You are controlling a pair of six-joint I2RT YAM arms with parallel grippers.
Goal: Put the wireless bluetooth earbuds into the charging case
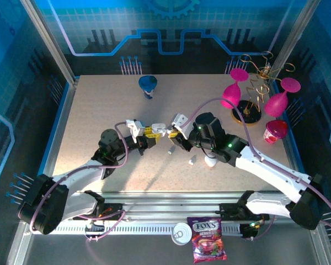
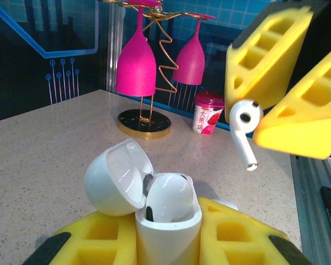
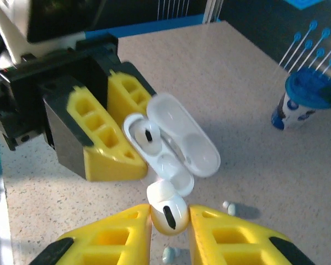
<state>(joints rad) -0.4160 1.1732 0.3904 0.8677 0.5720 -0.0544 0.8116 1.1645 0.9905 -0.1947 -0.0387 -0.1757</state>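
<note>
Earbud [image 3: 166, 212]: looks light, glossy, likely slippery; right pincer [image 3: 169, 220] grasps its head, stem free. Left pincer [image 2: 168, 238] clenched on open case [image 2: 166, 218], just ahead of right pincer. Grip head, gently.

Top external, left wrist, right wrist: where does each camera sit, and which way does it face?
Top external: above and behind the arms, looking down on the table; both arms show, left end effector and right end effector meeting mid-table.
Left wrist: on the left arm, looking over its own fingers at the open case they hold; pink glasses beyond.
Right wrist: on the right arm, looking over its own fingers at the earbud they pinch.
Shared: both wrist views show the case and the earbud.
</note>
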